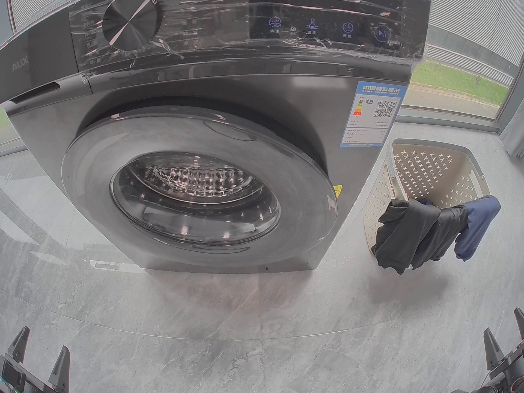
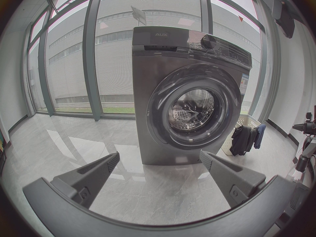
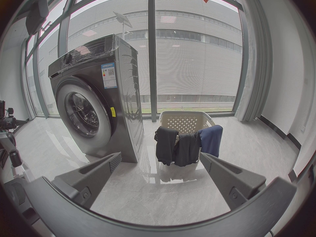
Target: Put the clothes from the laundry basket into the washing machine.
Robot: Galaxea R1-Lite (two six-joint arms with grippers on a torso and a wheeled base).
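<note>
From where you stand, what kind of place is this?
Likely a staged laundry corner in a bare, office-like room: a front-loading washing machine on a polished floor, a beige laundry basket draped with clothes beside it, and floor-to-ceiling windows.

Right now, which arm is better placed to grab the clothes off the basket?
Right. The basket stands right of the washer, on the side of the right pincer, which is open and faces the clothes draped over the rim. The left pincer faces the shut door.
</note>
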